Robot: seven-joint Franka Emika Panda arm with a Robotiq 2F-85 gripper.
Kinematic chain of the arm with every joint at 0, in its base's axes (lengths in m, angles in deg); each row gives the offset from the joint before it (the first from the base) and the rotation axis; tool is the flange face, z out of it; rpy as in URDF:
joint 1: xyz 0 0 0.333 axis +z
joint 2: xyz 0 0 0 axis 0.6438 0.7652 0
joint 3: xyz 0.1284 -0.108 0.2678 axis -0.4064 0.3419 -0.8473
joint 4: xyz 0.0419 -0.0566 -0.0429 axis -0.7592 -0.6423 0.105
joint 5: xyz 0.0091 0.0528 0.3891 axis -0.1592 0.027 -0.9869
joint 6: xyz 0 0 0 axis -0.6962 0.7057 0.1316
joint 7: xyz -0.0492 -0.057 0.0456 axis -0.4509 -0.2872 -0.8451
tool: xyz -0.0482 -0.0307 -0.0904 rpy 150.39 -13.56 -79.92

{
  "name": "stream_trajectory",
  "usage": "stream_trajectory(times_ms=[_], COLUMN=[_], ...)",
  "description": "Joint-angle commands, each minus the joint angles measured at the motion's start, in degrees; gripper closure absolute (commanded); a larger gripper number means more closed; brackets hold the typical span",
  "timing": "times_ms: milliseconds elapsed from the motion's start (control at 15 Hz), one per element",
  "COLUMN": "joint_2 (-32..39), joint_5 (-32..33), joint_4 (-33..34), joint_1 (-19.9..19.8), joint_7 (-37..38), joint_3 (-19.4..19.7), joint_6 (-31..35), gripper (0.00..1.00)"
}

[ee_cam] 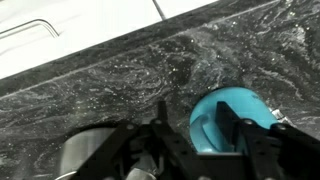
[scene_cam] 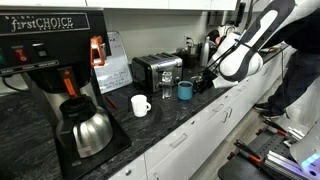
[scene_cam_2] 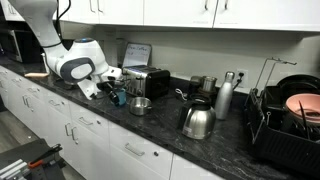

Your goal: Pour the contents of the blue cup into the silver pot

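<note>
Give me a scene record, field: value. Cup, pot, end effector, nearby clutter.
blue cup: looks upright on the counter, beside the clear glass
cup contents: cannot tell
silver pot: on the counter in front of the toaster, near the cup
end effector: at the blue cup; about half open
white mug: on the counter, away from the arm

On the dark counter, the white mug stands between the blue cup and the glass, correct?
Not quite. It is the glass that stands in the middle, between the blue cup and the white mug on the dark counter. An exterior view shows the row.
</note>
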Motion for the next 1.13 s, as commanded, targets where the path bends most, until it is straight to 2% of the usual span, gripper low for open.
stream_trajectory(times_ms=[0, 67, 133, 267, 333, 1067], joint_2=[-1.92, -3.02, -4.01, -6.95, -4.06, -4.36], joint_5=[-0.88, -1.89, -5.92, -14.54, -9.15, -9.93], joint_4=[0.36, 0.65, 1.30, 2.63, 1.91, 1.79], joint_1=[0.24, 0.83, 0.94, 2.61, 2.27, 2.63], joint_7=[6.76, 9.19, 8.97, 7.60, 8.76, 8.66], joint_3=[-1.18, -1.99, -3.78, -4.54, -4.36, -4.28], joint_6=[-3.20, -5.43, -8.17, -16.45, -9.92, -10.89], gripper=[0.16, 0.08, 0.02, 0.00, 0.00, 0.00])
